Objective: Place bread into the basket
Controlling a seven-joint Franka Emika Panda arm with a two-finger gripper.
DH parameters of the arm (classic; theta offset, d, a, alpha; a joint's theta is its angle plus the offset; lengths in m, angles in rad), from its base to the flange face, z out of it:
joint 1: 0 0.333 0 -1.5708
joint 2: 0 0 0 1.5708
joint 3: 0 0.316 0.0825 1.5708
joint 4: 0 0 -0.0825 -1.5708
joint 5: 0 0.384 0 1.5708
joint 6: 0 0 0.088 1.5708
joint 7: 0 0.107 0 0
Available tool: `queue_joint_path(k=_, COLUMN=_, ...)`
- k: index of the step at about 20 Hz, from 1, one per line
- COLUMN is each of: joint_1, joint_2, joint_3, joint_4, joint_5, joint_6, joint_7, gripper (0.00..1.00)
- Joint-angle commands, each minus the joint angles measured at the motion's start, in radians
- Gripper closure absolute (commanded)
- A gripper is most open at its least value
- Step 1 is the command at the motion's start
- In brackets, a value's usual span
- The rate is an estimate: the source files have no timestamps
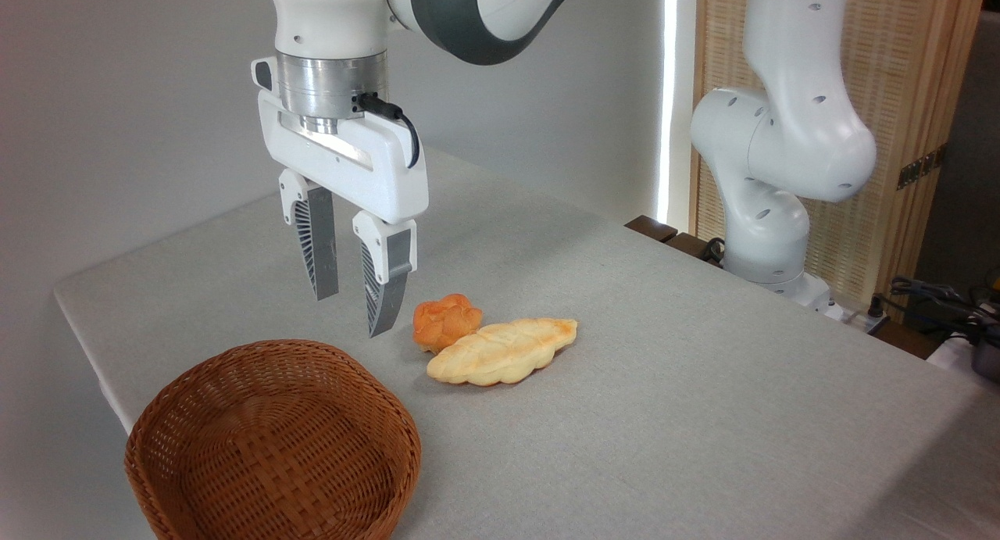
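Observation:
The bread (445,320), a small knobbly orange-golden bun, lies on the grey table near the middle. Its right side touches a longer pale-yellow braided loaf (502,352). My gripper (351,314) hangs just left of the bun and above the table, fingers pointing down, open with nothing between them. The right fingertip (380,321) is a short way from the bun's left side. The basket (328,368), a round reddish-brown wicker bowl, stands at the front left, below the gripper, and holds nothing.
The arm's white base (769,235) stands at the table's far right edge, with cables (930,298) beyond it. The table's left edge (86,345) runs close past the basket. A wooden screen (898,94) stands behind the base.

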Motion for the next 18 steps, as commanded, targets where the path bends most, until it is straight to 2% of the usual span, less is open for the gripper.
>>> queue_joint_path(k=1, joint_1=-0.007, joint_2=-0.006, joint_3=0.010, joint_4=0.006, joint_5=0.002, joint_6=-0.008, joint_7=-0.007, gripper=0.00)
queue_joint_path(k=18, joint_1=-0.007, joint_2=0.000, joint_3=0.003, joint_4=0.006, joint_5=0.002, joint_6=-0.023, joint_7=-0.004, gripper=0.00)
